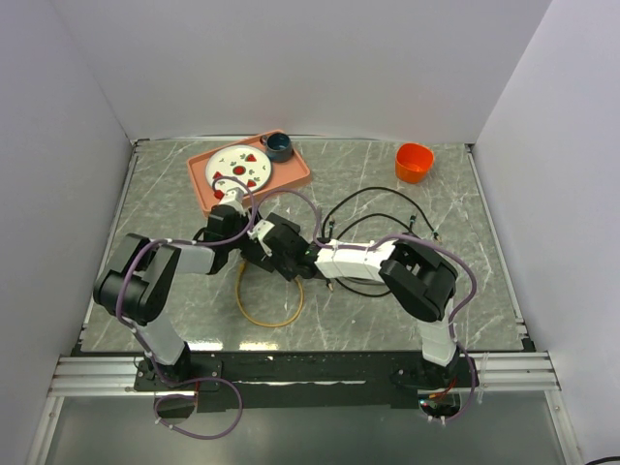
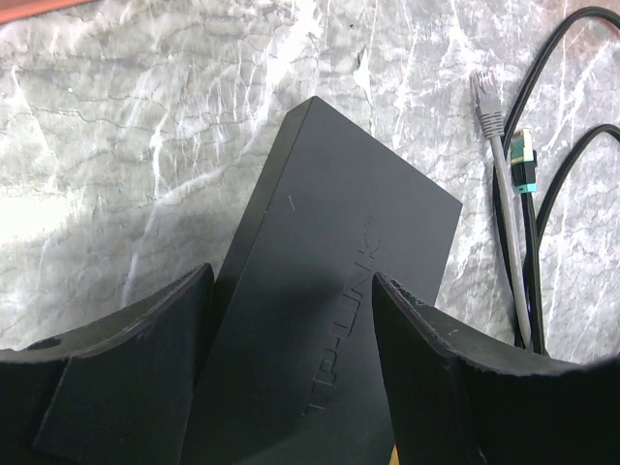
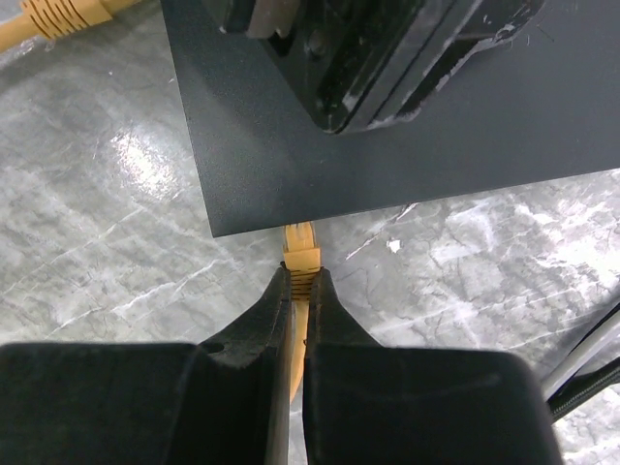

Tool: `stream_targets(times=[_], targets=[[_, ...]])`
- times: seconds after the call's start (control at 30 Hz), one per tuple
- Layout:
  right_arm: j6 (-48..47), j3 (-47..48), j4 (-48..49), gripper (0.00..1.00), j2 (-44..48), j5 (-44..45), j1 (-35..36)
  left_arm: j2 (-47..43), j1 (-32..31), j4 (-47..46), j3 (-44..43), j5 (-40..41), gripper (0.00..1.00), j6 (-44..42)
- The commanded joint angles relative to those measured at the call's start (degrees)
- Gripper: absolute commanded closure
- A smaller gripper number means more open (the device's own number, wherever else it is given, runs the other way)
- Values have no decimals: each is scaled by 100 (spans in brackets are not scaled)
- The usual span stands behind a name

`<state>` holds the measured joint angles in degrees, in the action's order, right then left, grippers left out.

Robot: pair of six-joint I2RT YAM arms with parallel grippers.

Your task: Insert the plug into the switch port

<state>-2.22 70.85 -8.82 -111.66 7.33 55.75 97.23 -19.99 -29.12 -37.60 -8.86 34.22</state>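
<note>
The switch (image 2: 339,252) is a flat black box with raised lettering, lying on the marble table. My left gripper (image 2: 291,281) hangs over it, open, one finger (image 2: 145,358) at its left edge and the other over its right side; I cannot tell if they touch it. From the right wrist view the switch (image 3: 436,136) fills the top, with the left gripper on it. My right gripper (image 3: 300,276) is shut on the yellow plug (image 3: 300,252), whose tip meets the switch's near edge. The ports are hidden. Both grippers meet mid-table (image 1: 300,257).
The yellow cable (image 1: 254,312) loops toward the near edge, its other plug (image 3: 63,17) beside the switch. A grey plug (image 2: 484,97) and a teal-tipped black cable (image 2: 523,160) lie right of the switch. An orange tray (image 1: 295,179) with a plate and an orange bowl (image 1: 414,162) stand at the back.
</note>
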Motion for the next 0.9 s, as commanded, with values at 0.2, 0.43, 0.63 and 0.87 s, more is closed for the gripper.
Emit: stream_targets(times=[0.2,0.43,0.63,0.87], targets=[[28,790,1550,100,170,-144,-90,-292,-752,1040,227,-1469,31,674],[125,738,1936,100,197,-74,-134,-213,-1042,777,403,-1522,33,946],[178,483,2699,100,232,-196,-196,-301,-1323,469,640,-1592,33,1289],[37,-378,4306,100,653,-933,-204,-521,-1508,258,789,-1557,33,1509]])
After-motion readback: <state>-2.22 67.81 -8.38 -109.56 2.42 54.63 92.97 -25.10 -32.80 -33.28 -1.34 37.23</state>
